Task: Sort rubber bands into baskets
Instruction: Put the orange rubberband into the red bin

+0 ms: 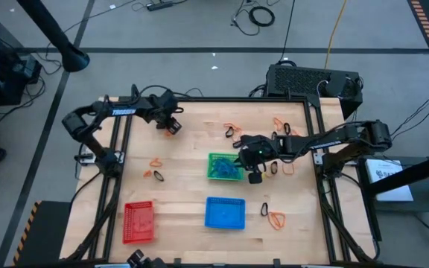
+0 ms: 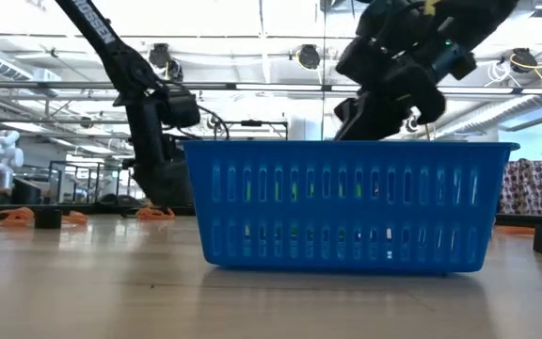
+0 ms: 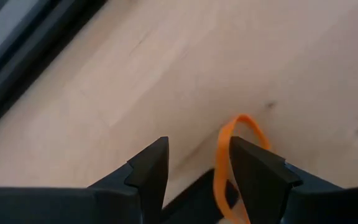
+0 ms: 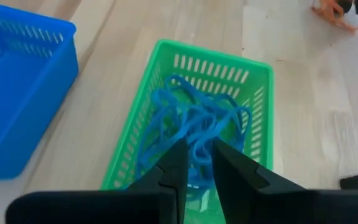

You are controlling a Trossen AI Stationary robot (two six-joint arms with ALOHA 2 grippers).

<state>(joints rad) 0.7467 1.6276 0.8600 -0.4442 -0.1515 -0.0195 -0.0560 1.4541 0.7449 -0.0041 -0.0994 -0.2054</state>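
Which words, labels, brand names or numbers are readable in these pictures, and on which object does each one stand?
White lettering on the left arm, high view: too small to read with certainty.
White lettering on the arm at upper left, low view: cut off and blurred, not readable.
White sheet beside the table's right edge: has dark print, too small to read.
The baskets and rubber bands show no text.

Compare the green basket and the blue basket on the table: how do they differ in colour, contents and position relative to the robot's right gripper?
The green basket is green and holds a tangle of blue rubber bands; the blue basket is blue and looks empty from above. The right gripper hovers over the green basket, while the blue basket sits apart from it, nearer the table's front edge. Both are small rectangular mesh trays with low walls.
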